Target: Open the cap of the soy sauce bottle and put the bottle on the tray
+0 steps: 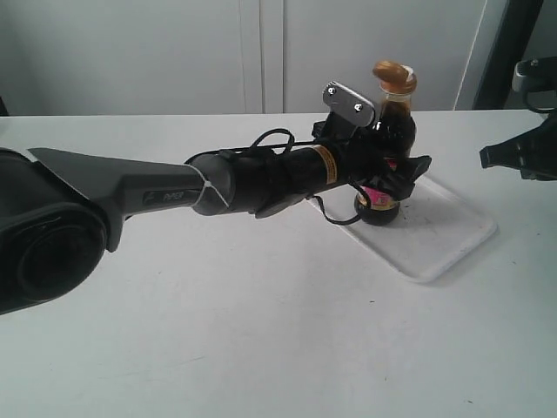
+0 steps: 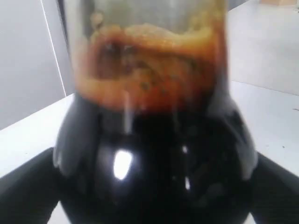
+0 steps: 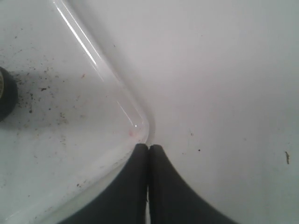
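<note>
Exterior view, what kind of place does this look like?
Probably a lab test bench, not a kitchen: a bare white table, plain pale wall panels, and only a tray and soy sauce bottle.

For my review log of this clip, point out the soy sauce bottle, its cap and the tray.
soy sauce bottle (image 1: 396, 122), exterior view, dark glass shoulder above the left arm's jaws.
cap (image 1: 396, 77), exterior view, gold-brown top, flipped lid.
tray (image 1: 452, 228), exterior view, bare white surface right of the bottle.

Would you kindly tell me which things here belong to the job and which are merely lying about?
Job: soy sauce bottle, cap, tray, left gripper, right gripper.
Lying about: nothing loose; only the table and wall.
</note>
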### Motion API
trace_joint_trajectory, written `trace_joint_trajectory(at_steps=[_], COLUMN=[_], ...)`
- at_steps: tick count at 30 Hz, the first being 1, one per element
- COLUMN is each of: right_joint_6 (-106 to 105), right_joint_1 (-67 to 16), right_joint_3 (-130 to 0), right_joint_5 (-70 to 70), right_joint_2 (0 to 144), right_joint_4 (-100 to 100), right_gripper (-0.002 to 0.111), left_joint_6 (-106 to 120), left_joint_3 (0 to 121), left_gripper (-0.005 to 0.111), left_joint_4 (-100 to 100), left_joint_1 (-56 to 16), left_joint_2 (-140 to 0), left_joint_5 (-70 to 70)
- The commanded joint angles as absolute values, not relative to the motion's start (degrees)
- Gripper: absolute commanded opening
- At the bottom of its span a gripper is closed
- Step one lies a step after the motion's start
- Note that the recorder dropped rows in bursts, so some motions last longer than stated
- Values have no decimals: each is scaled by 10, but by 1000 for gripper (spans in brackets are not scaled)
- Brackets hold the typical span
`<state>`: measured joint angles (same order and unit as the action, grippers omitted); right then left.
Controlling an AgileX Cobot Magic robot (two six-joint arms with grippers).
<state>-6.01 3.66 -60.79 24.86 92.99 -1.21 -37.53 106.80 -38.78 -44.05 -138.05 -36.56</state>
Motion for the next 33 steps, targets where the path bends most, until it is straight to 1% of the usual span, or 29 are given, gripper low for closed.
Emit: trace_joint_trajectory(at_steps=[1,15,18,33], right_joint_6=[-58,-58,-58,-58], right_joint_1=[41,41,41,41], right_joint_3=[-606,-606,-606,-606], right_joint_5=[238,232,232,231], right_joint_2=[929,929,929,929], right_joint_4=[-11,-6,-4,0], right_gripper=[0,0,0,0], left_joint_6=[-378,-531,-555,-594], left_joint_3=[1071,1068,1068,1068], left_gripper=[105,105,105,105], left_joint_4=[-400,-522,-548,-581], left_joint_1=[-441,-441,-441,-441], left_joint_2=[-1351,-1289,-1274,-1213], left_joint_5=[-346,-308,-274,-259])
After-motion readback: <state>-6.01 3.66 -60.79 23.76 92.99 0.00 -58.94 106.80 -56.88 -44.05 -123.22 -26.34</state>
